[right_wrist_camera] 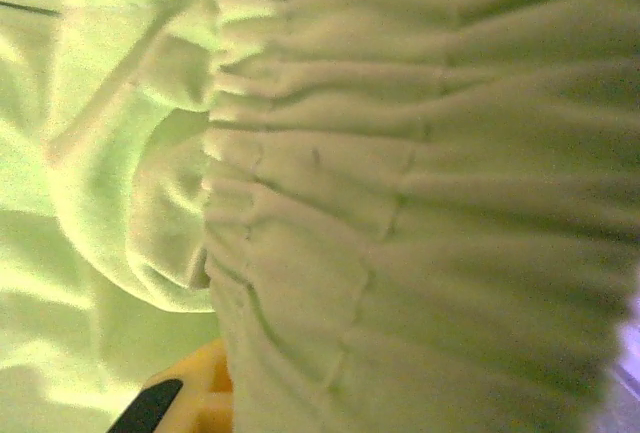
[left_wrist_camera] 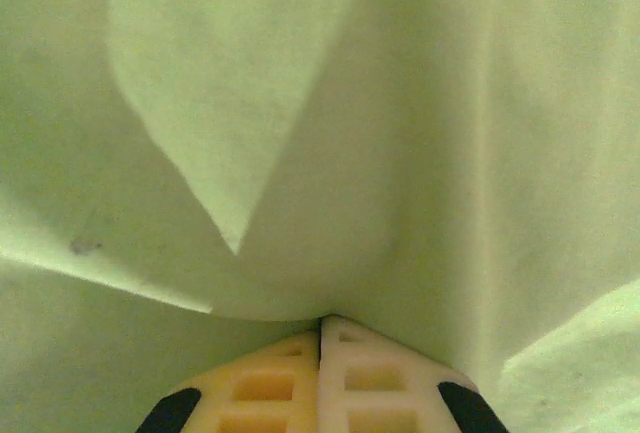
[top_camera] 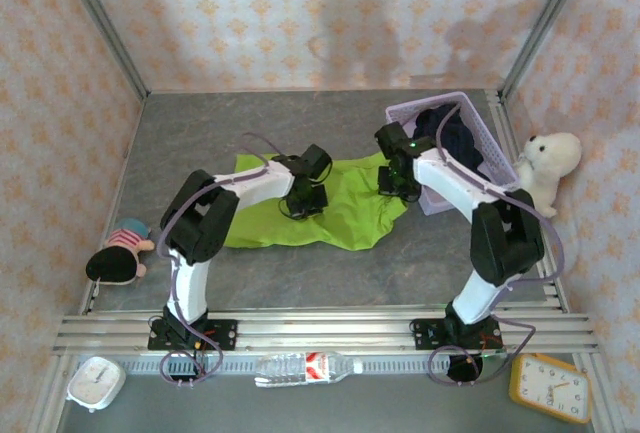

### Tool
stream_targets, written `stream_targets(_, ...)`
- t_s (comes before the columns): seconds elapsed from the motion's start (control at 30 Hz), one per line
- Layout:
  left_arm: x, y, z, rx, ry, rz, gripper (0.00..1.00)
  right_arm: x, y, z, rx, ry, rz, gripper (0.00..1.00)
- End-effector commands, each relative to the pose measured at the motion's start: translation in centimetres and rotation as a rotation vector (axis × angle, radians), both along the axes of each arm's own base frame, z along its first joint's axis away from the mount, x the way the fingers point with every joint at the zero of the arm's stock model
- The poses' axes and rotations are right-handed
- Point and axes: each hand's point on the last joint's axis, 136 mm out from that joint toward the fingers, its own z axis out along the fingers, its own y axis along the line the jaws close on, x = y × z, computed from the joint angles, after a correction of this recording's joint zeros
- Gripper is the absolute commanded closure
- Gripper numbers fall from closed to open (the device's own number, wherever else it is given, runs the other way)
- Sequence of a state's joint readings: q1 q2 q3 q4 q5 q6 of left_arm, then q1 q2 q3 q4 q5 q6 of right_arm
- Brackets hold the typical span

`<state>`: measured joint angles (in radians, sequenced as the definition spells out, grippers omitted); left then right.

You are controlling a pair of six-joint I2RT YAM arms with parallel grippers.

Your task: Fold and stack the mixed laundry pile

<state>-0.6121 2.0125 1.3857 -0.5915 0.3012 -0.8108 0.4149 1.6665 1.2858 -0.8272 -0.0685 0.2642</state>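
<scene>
Lime-green garment lies spread on the grey counter, its long axis running left to right in front of both arms, its right end reaching the foot of the lavender basket. The navy garment sits heaped inside that basket, apart from the green one.

The left fingers are pressed together tip to tip over the middle of the green cloth, where a raised fold runs straight into their tips; they appear to be pinching it. The right fingers are raised above the table at the garment's right end, just beside the basket. So the left arm has the centre and the right arm has the gathered, elastic-ribbed edge seen in its wrist view. Any fold would likely turn on carrying one end along that left-right axis over the other.

In the right wrist view the ribbed band covers all but one yellow finger, so whether that pair is wide or narrow cannot be told. The arms hide part of the garment's outline from above, and the navy garment's shape is hard to make out.
</scene>
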Motion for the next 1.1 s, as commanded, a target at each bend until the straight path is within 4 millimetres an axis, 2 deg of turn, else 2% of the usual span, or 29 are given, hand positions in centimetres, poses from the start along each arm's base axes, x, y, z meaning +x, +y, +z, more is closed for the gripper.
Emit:
stream_targets(0.0,-1.1,-3.5,-0.2,-0.05,0.034,-0.072,1.0,0.3,-0.8,4.6,-0.025,-0.081,0.026,1.0)
stream_targets(0.17,-0.7,-8.3,1.1,-0.099,0.018,-0.161,1.0,0.2,0.3,7.9,0.057,-0.131,0.069,1.0)
stream_targets(0.27,-0.1,-9.3,2.4,-0.113,-0.004,-0.174,1.0,0.2,1.1,8.0,0.098,-0.126,0.077,1.0)
stream_targets(0.33,0.2,-8.7,3.5,-0.108,-0.023,-0.166,1.0,0.3,0.7,7.4,0.072,-0.11,0.063,1.0)
stream_targets(0.4,0.3,-7.3,4.6,-0.102,-0.038,-0.152,0.99,0.4,0.4,6.7,0.044,-0.086,0.057,1.0)
stream_targets(0.5,-0.2,-4.1,6.2,-0.087,-0.064,-0.118,0.96,0.3,0.2,5.9,0.019,-0.056,0.054,1.0)
stream_targets(0.57,-0.9,-1.0,7.3,-0.058,-0.087,-0.093,0.95,0.3,0.1,5.7,0.012,-0.051,0.049,1.0)
stream_targets(0.63,-1.9,1.9,7.5,-0.02,-0.092,-0.068,0.95,0.5,0.0,5.9,0.007,-0.058,0.042,1.0)
stream_targets(0.77,-4.4,7.2,5.8,0.063,-0.063,-0.013,0.95,0.8,-0.6,6.5,-0.026,-0.078,0.027,1.0)
stream_targets(0.83,-5.6,8.9,4.7,0.101,-0.041,0.005,0.95,0.9,-1.0,6.7,-0.056,-0.083,0.023,1.0)
stream_targets(0.93,-7.2,10.5,3.0,0.14,-0.012,0.021,0.95,0.9,-1.4,7.0,-0.095,-0.088,0.024,1.0)
stream_targets(1.07,-8.4,11.6,1.1,0.171,0.017,0.04,0.95,0.6,-0.8,7.2,-0.109,-0.089,0.038,1.0)
